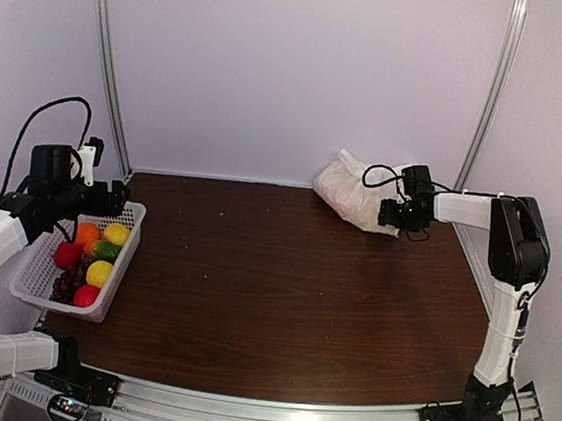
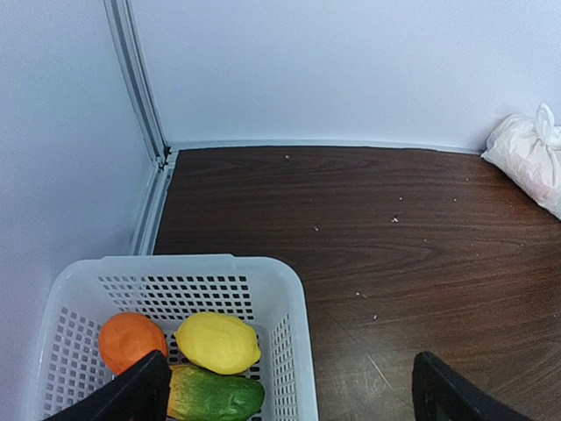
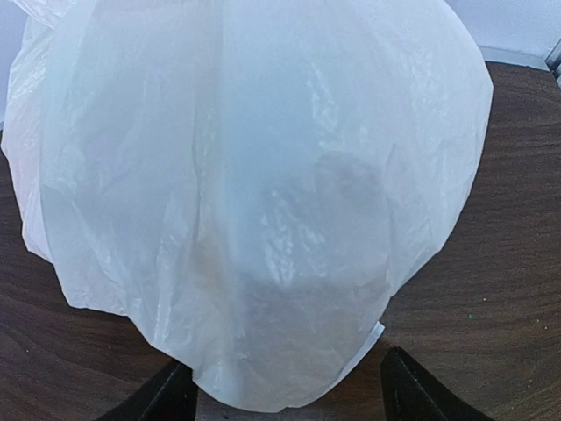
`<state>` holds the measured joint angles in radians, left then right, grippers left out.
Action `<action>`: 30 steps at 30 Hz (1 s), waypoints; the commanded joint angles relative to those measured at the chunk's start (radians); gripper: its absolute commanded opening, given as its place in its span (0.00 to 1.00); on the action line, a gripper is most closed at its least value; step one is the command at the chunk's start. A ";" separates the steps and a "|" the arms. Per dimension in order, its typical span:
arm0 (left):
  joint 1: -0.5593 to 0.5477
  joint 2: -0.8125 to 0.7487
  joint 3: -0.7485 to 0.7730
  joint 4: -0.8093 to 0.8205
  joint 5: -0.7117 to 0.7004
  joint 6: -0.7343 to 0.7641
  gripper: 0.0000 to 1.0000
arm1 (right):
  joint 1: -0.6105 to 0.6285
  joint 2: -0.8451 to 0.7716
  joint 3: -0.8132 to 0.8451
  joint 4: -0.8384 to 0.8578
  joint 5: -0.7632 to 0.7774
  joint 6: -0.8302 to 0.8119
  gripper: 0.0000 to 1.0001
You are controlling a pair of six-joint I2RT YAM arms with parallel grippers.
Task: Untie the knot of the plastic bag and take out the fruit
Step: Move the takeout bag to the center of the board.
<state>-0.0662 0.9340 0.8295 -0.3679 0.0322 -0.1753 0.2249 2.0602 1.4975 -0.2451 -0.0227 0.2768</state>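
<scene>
The white plastic bag (image 1: 355, 191) lies closed at the back right of the table, by the wall. It fills the right wrist view (image 3: 263, 175), and a dim brownish shape shows through it, a fruit I cannot name. My right gripper (image 1: 388, 214) is open at the bag's near side; its fingers straddle the bag's lower edge (image 3: 285, 395) and are closing. The knot shows only as a small twisted tip on top of the bag in the left wrist view (image 2: 545, 118). My left gripper (image 1: 116, 198) is open and empty above the basket's far end (image 2: 289, 386).
A white slatted basket (image 1: 117, 284) stands at the left with an orange (image 2: 130, 340), a lemon (image 2: 219, 342), a green-yellow fruit (image 2: 215, 395), red apples and dark grapes. The back wall and metal corner posts are close behind the bag.
</scene>
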 commanded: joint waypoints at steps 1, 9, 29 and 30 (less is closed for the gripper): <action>0.005 0.009 0.018 0.018 0.023 0.021 0.97 | -0.005 0.040 0.067 0.026 -0.047 -0.022 0.70; 0.006 0.029 0.025 0.009 0.018 0.030 0.97 | -0.003 0.061 0.075 0.043 -0.081 -0.024 0.23; 0.005 0.033 0.021 0.017 0.038 0.025 0.97 | 0.174 -0.231 -0.283 0.152 -0.018 -0.035 0.00; 0.006 0.032 0.020 0.019 0.039 0.024 0.97 | 0.190 -0.254 -0.308 0.157 -0.018 -0.026 0.00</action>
<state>-0.0662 0.9638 0.8299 -0.3683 0.0566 -0.1616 0.3500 1.8950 1.2747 -0.1055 -0.0719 0.2390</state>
